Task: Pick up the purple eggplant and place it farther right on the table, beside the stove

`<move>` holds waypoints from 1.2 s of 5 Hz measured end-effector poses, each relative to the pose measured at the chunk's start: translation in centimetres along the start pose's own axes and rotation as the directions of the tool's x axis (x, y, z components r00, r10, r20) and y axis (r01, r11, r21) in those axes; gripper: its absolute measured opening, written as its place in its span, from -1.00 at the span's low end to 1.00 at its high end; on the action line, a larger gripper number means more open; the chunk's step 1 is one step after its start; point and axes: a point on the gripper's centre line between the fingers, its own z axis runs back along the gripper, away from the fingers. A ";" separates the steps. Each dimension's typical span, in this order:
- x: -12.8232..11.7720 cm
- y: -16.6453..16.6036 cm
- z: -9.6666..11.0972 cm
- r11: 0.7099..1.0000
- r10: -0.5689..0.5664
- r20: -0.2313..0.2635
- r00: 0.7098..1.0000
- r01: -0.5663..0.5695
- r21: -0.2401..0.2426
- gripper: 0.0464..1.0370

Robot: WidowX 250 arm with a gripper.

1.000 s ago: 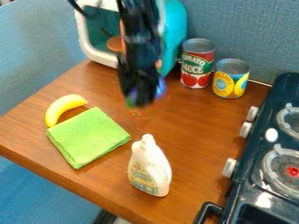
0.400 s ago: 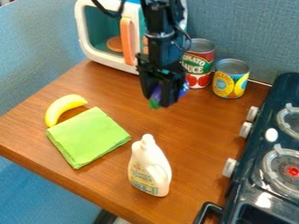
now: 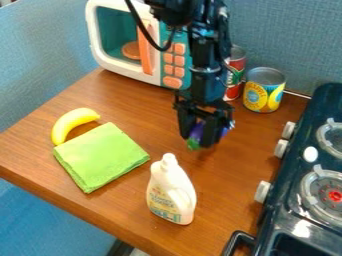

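Rightward and lower, the gripper (image 3: pixel 200 139) has been moved; between its closed fingers (image 3: pixel 210 131), a purple-and-green object (image 3: pixel 196 134) is held.

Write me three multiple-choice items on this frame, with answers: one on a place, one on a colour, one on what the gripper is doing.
1. Where does the banana lie?
A. Inside the microwave
B. Beside the folded cloth
C. On the stove

2. What colour is the folded cloth?
A. Blue
B. Red
C. Green

3. What is the state of the gripper?
A. It holds a purple-and-green object
B. It holds the white bottle
C. It is empty

1: B, the banana curves along the cloth's upper left side on the table.
2: C, its whole upper face is bright green.
3: A, purple and green show between its fingers.
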 end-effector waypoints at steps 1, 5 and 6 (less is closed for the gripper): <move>0.0 -0.8 -0.8 1.000 0.007 -0.021 1.000 -0.007 -0.009 0.34; 0.6 -2.7 -2.3 0.997 0.004 -0.006 1.000 -0.004 -0.081 0.44; 0.9 -2.8 -2.5 0.998 -0.011 -0.035 0.999 0.008 -0.063 0.87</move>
